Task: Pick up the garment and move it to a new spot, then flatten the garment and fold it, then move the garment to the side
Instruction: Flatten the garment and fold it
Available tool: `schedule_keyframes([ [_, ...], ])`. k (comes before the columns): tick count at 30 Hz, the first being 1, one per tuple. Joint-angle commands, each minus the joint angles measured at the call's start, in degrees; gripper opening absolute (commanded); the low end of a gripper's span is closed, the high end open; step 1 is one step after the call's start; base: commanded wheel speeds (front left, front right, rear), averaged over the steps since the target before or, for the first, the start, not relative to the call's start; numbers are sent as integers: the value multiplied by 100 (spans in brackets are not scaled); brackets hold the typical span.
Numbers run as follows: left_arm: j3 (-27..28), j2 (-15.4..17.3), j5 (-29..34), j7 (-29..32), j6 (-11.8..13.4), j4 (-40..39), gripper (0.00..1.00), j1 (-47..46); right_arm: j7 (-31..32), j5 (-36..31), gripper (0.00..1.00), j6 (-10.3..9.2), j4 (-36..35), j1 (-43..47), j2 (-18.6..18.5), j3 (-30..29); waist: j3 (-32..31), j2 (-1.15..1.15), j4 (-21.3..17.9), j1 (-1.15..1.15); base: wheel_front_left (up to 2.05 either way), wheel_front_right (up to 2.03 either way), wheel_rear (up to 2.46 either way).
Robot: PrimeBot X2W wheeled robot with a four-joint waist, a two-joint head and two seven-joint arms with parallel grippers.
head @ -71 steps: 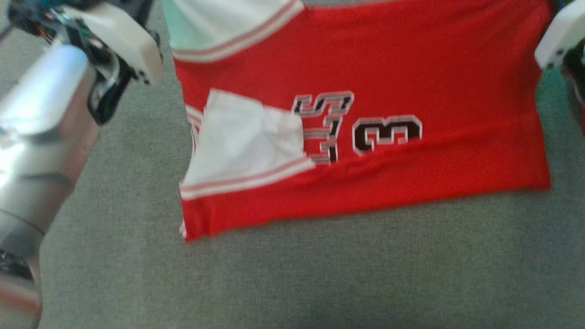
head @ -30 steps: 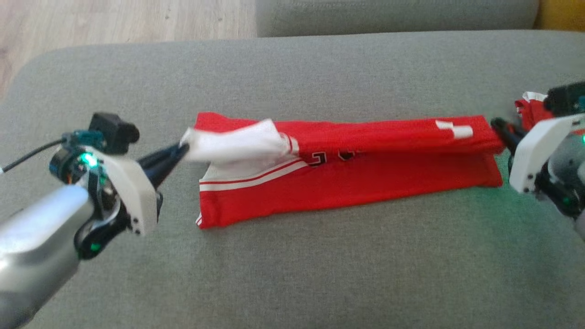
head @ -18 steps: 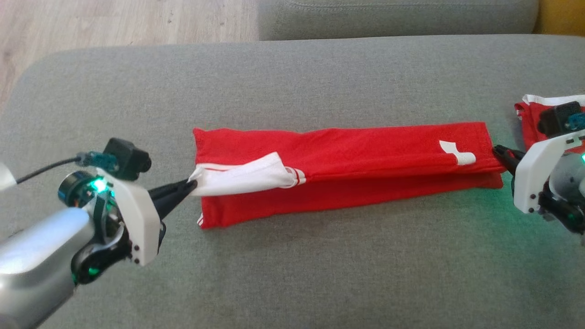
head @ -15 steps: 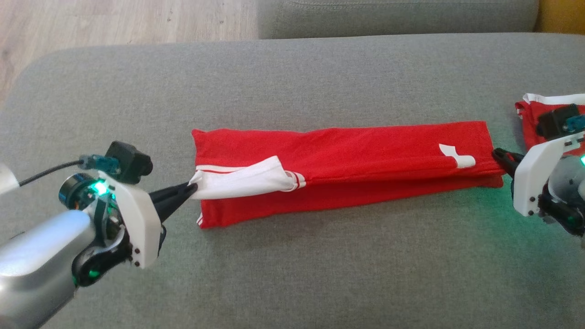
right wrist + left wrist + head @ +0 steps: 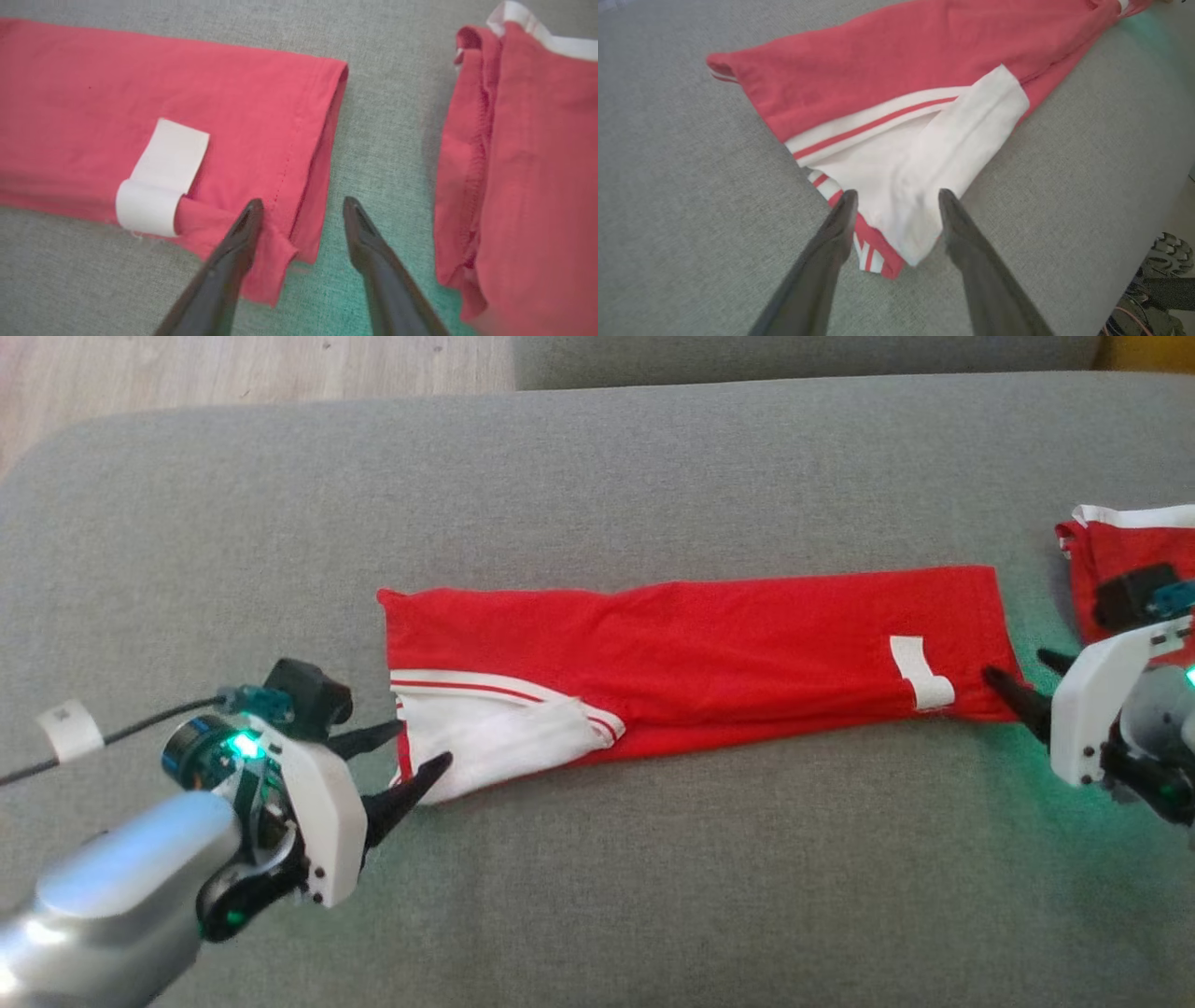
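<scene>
The garment (image 5: 709, 653) is a red jersey with white, red-striped sleeve trim, folded into a long flat strip across the grey sofa cushion (image 5: 653, 896). My left gripper (image 5: 425, 745) stands open at its left end. In the left wrist view the white sleeve (image 5: 920, 168) lies loose on the cushion between the spread fingers of that gripper (image 5: 896, 196). My right gripper (image 5: 1018, 667) is open at the strip's right end. In the right wrist view that gripper (image 5: 303, 201) has one finger over the garment's (image 5: 233, 102) near corner and the other over bare cushion. A white label (image 5: 163, 172) folds over the hem.
A second red garment (image 5: 1120, 551) with white trim lies just right of the strip, partly behind my right wrist; it is also in the right wrist view (image 5: 528, 163). The sofa's back cushion (image 5: 794, 355) runs along the far edge, with wood floor (image 5: 233, 373) beyond the left corner.
Both grippers have opened and let go of the garment's ends. The top layer has dropped flat, and the white sleeve now lies on the cushion. The left gripper has moved nearer.
</scene>
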Motion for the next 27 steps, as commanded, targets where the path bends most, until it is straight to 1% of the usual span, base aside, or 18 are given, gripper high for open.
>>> schedule_keyframes([
  [1,308,161,91,-172,108,9,100,-213,-151,126,100,-5,-41,-118,-205,-112,-15,0,-24,-1,0,0,0],
  [4,590,62,39,-609,363,146,100,-240,-436,377,100,-5,2,-199,-132,-393,-72,0,-64,-1,0,0,0],
  [6,867,-3,-72,-1009,556,228,100,-230,-673,526,100,-5,29,-257,-66,-607,-128,0,-92,-1,0,0,0],
  [9,1355,-124,-344,-1696,808,375,100,-153,-1218,653,100,-5,142,-351,92,-982,-227,0,-115,-1,0,0,0],
  [12,1728,-275,-472,-2383,1005,511,100,-50,-1797,753,100,-5,173,-362,308,-1319,-352,0,-109,-1,0,0,0],
  [16,2227,-497,-488,-2779,1180,520,100,165,-2677,539,100,-5,148,-306,581,-1604,-502,0,-96,-1,0,0,0],
  [17,2409,-554,-457,-2807,1220,487,100,248,-2847,464,100,-5,152,-283,668,-1694,-533,0,-97,-1,0,0,0],
  [18,2409,-554,-457,-2807,1220,487,100,248,-2847,464,100,-5,152,-283,668,-1694,-533,0,-97,-1,0,0,0],
  [20,3090,-721,-228,-2820,1307,295,100,448,-3044,239,100,-5,155,-208,860,-1873,-591,0,-100,-1,0,0,0],
  [23,3996,-997,511,-2823,1430,-60,100,1025,-3135,-297,100,-5,115,-9,1200,-2264,-671,0,-119,-1,0,0,0],
  [25,4546,-1251,920,-2823,1490,-251,100,1480,-3140,-794,100,-5,-64,221,1467,-2844,-713,0,-134,-1,0,0,0],
  [27,5026,-1521,1287,-2824,1515,-392,100,1912,-3142,-1442,100,-5,-342,615,1801,-3517,-763,0,-149,-1,0,0,0],
])
